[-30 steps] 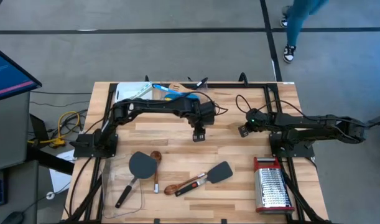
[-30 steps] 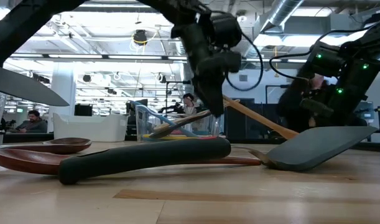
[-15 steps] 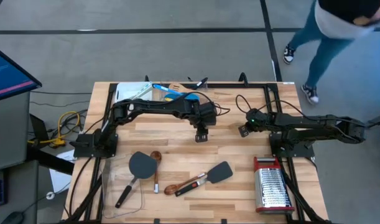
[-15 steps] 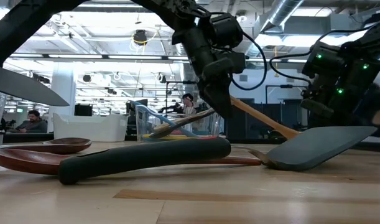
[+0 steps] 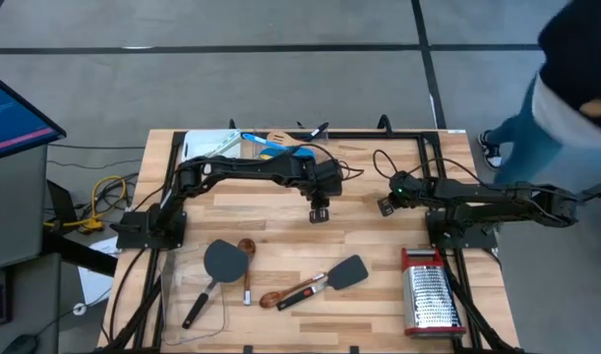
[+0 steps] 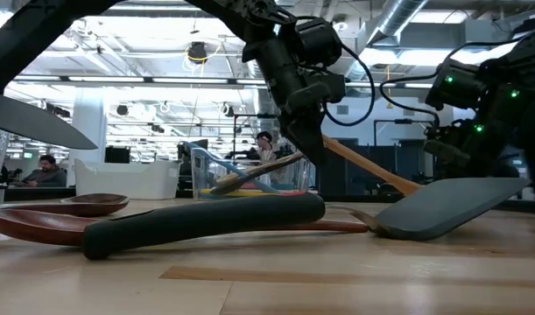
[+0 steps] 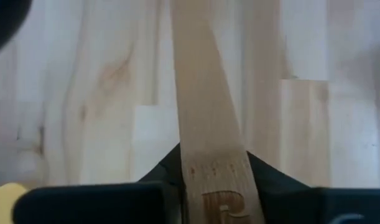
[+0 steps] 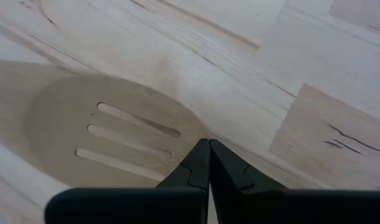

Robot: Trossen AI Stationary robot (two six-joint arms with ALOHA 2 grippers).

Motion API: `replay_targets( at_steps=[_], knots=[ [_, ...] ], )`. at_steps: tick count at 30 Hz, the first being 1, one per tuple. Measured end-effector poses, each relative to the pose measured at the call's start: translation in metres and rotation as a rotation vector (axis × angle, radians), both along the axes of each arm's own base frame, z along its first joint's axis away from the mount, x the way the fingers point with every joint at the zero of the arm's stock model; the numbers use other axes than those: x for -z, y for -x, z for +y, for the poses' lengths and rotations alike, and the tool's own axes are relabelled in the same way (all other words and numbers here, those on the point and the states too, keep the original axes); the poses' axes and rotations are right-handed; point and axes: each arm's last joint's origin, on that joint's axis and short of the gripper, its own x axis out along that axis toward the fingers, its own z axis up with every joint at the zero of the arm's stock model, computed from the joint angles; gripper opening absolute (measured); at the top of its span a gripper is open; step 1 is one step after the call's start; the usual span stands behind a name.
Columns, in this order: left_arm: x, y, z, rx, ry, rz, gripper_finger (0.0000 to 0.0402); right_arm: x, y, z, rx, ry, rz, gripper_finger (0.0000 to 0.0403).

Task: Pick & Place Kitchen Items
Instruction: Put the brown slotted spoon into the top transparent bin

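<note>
Since a second ago the left claw (image 5: 319,214) has slid slightly rightward over the desk (image 5: 379,246) and clamped onto the flat handle of a wooden slotted spatula (image 7: 205,124), which slants from its fingers down toward the planks at mid-desk. Right claw (image 8: 208,163) hangs clenched beside it, the edge of the spatula's slotted head in its tips. Nearer the front edge lie a dark grey spatula (image 5: 347,272), a wooden spoon (image 5: 247,267) and a round dark turner (image 5: 221,262).
</note>
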Motion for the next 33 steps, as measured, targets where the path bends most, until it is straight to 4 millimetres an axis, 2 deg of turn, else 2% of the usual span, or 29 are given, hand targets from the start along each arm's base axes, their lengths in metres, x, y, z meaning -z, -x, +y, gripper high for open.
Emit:
replay_targets(
  at_steps=[3,9,13,22,28,33],
  knots=[
    [0.0,0.0003,0.0018,-0.001,-0.002,0.0,0.0048,0.0,0.0001,0.0,0.0,0.0,0.001,0.0],
    [-0.0001,0.0,0.001,0.002,0.011,-0.003,0.0059,0.0,0.0,0.0,0.0,0.0,0.0,0.0],
    [-0.0002,0.0001,0.0014,-0.008,0.007,-0.002,0.0048,0.0,0.0,0.0001,-0.001,-0.002,0.0,0.0],
    [0.0003,-0.0002,0.0,-0.016,0.03,-0.004,0.0058,0.0002,0.0002,0.0003,-0.003,-0.006,0.001,0.0],
    [0.0003,0.0001,0.001,-0.038,0.033,-0.001,0.0048,0.0002,0.0002,0.0003,-0.003,-0.007,0.001,0.0],
    [0.0007,-0.0001,-0.0002,-0.033,0.04,-0.001,0.0062,0.0002,0.0002,0.0003,-0.004,-0.007,0.001,0.0]
  ],
)
